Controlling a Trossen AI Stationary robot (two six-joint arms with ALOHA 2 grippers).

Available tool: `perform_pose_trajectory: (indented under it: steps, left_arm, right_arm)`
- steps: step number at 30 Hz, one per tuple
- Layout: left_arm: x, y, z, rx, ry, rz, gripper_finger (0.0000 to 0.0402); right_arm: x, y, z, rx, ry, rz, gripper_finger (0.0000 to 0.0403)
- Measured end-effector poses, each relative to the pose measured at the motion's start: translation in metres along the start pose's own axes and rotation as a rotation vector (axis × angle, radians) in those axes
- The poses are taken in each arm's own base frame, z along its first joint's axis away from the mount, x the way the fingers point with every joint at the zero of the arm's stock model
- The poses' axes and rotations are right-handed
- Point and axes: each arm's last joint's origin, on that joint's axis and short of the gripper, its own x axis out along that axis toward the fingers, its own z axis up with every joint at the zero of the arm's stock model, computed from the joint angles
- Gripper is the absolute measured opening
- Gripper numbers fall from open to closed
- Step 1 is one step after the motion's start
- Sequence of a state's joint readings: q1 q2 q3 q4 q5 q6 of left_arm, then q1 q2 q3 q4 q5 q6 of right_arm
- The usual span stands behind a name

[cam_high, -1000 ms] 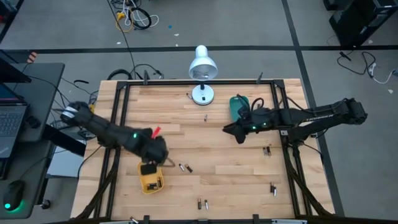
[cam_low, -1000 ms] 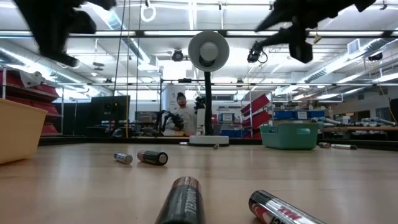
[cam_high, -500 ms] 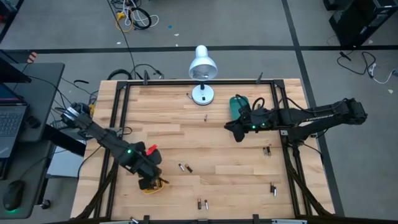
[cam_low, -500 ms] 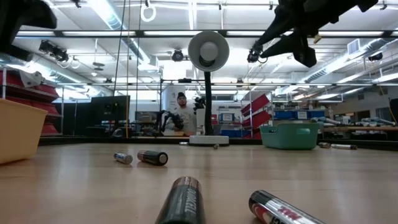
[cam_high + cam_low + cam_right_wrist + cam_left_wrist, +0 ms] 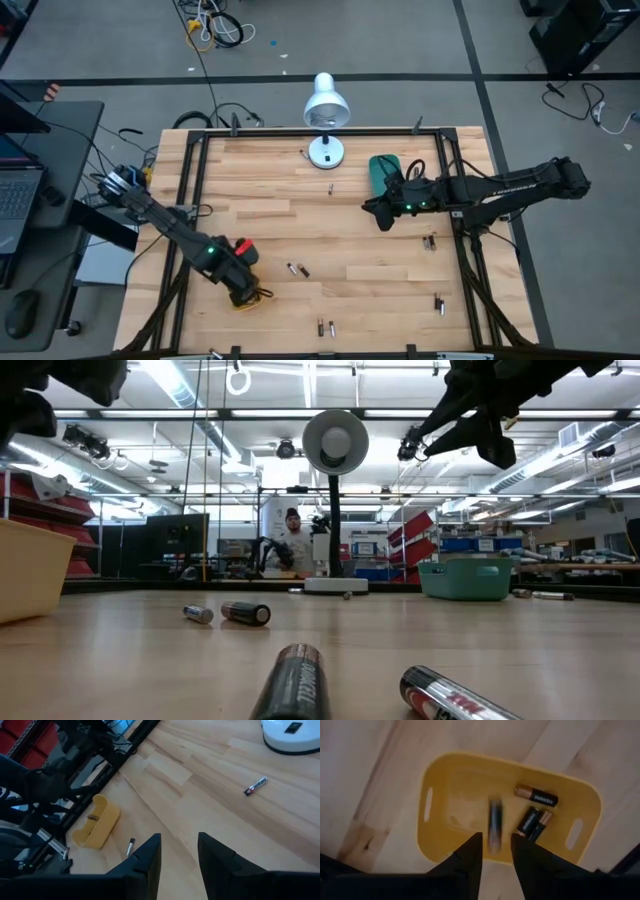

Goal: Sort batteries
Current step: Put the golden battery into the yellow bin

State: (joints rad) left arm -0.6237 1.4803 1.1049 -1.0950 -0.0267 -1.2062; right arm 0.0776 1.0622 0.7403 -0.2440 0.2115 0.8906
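Observation:
My left gripper [image 5: 496, 840] hangs pointing down over the yellow tray [image 5: 435, 780] at the table's near left, fingers open. Three batteries [image 5: 536, 797] lie on the tray's floor. A fourth battery [image 5: 494, 822] shows blurred just beyond the gap between the fingers. In the high view the gripper [image 5: 243, 290] covers most of the tray [image 5: 262, 294]. My right gripper [image 5: 383, 218] hovers open and holding nothing above the table's right middle, near the teal tray [image 5: 382, 170]. Loose batteries [image 5: 297, 269] lie on the wood.
A white desk lamp [image 5: 325, 150] stands at the far middle. More loose batteries lie near the front edge [image 5: 325, 326], at the right [image 5: 429, 241] [image 5: 439, 304] and by the lamp [image 5: 331, 187]. Black frame rails [image 5: 185, 200] run along both sides.
My left gripper has swung toward the table's near left edge and come down over the yellow tray, rolling about its own axis, so that it now covers the tray in the high view. It still shows in the low view's upper left, shifted toward the left edge.

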Motion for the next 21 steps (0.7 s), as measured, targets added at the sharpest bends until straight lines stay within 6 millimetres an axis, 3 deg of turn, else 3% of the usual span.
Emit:
perform_pose_trajectory:
  steps: [6,11,16,21]
  left_arm:
    - [0.0,0.002,0.009,-0.001,-0.069,0.011,0.0148]
    - [-0.001,-0.005,0.031,0.032,-0.205,-0.094,0.0149]
    - [-0.006,-0.007,0.06,0.19,-0.381,-0.154,0.0149]
    - [-0.009,-0.005,0.088,0.487,-0.526,-0.116,0.0149]
  right_arm:
    - [0.0,0.0,0.0,0.027,0.0,0.0,0.0115]
    - [0.0,0.0,0.0,0.057,0.003,0.004,0.0115]
    - [0.0,0.001,-0.001,0.057,0.013,0.011,0.0115]
    - [0.0,0.001,-0.001,0.072,0.024,0.021,0.0115]
